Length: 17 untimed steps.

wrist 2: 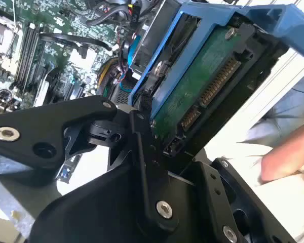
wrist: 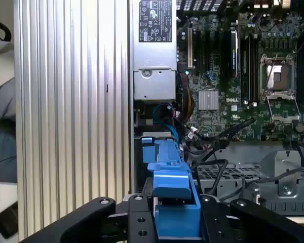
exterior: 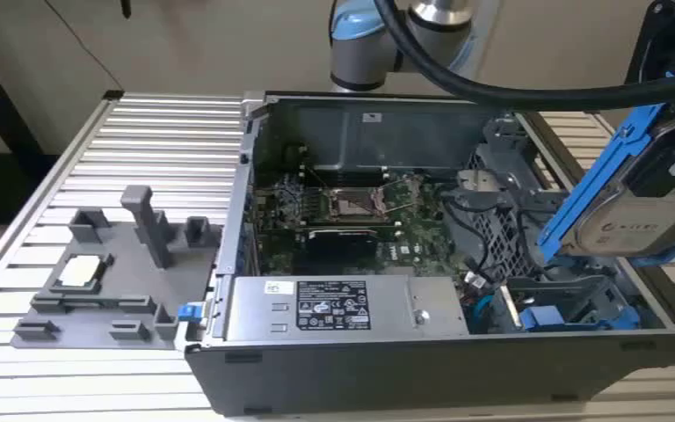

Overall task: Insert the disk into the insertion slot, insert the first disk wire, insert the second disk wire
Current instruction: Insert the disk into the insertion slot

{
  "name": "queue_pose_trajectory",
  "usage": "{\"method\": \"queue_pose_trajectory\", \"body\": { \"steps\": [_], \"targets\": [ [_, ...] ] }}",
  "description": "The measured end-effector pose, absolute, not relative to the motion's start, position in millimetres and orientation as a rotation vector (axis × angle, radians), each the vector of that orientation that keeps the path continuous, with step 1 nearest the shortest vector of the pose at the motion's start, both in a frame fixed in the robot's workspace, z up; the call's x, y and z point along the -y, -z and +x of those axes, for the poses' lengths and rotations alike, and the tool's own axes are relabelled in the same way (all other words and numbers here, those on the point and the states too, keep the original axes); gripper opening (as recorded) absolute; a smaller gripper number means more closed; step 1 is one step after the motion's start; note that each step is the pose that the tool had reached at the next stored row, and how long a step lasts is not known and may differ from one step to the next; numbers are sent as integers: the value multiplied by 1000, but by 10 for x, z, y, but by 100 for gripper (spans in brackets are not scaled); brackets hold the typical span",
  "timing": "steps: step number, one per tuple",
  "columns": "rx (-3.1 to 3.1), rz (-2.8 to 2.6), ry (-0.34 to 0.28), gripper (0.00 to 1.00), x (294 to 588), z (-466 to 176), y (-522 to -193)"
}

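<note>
A ribbed metal table (exterior: 138,141) is seen in the exterior view, and most of its middle and the exterior view's right half is taken up by an open computer case (exterior: 431,369) laid on its side. The robot arm (exterior: 361,44) is mounted at the table's far edge, behind the case. A grey moulded fixture (exterior: 103,290) is set on the table near the edge at the exterior view's left, just beside the case.

Inside the case, a green motherboard (exterior: 350,211) is exposed in the middle, and a grey power supply box (exterior: 326,308) is fitted along the near wall. The insertion slot (exterior: 508,224), with its perforated grey wall, is placed against the case side at the exterior view's right; blue fittings (exterior: 548,316) are seen at its near end, and black cables (exterior: 478,211) are draped beside it.

The disk (exterior: 654,215) is held tilted in the air above that side of the case, over the slot and apart from it, not yet inserted. It is clipped into its blue carrier frame (exterior: 601,176), and its green circuit board (wrist 2: 202,86) is shown in the second wrist view.

The end effector (wrist: 176,215) is clenched on the disk, with the blue frame pinched between the black fingers (wrist: 137,220) in the first wrist view.

A person's arm (wrist 2: 289,154) is glimpsed beyond the disk in the second wrist view.
</note>
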State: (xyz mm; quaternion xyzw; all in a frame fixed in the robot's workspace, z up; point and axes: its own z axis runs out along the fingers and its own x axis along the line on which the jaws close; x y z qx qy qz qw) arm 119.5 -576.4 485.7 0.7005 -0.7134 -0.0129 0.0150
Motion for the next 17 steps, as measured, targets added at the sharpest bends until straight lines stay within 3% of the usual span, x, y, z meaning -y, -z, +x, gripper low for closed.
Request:
{"method": "queue_pose_trajectory", "body": {
  "steps": [17],
  "targets": [
    [2222, 2182, 42, 33, 5763, 1196, -4812]
  ]
}}
